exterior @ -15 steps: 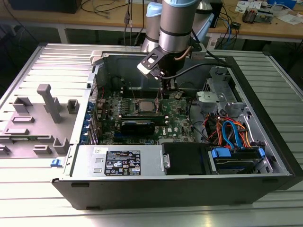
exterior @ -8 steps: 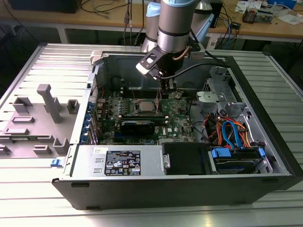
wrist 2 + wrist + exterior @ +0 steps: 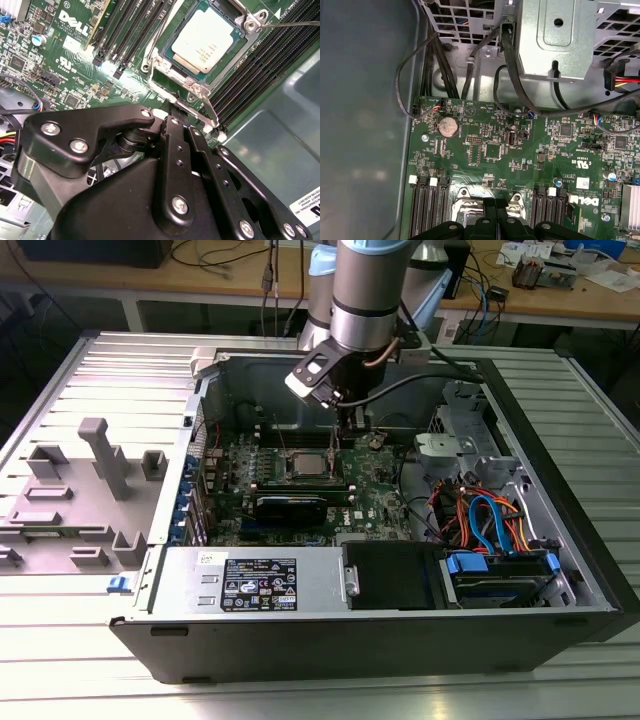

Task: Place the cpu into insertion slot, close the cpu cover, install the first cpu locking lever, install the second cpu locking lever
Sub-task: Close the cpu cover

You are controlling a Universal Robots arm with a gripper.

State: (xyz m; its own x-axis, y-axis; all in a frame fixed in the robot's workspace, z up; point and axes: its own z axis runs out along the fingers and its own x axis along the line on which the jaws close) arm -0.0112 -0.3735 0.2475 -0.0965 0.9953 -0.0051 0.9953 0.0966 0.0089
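CPU (image 3: 205, 42) lies flat in the slot (image 3: 169, 54), silver top up, with the cover (image 3: 227, 55) standing open beside it, mid-board (image 3: 380, 485). It looks light and stiff but probably fragile underneath, so it is best held by its edges. The cover is thin sheet metal. A wire lever (image 3: 192, 104) looks slim and springy, best taken near its free end. The gripper (image 3: 175, 107) sits just beside the cover, fingers pressed together. Whether they pinch the lever I cannot tell.
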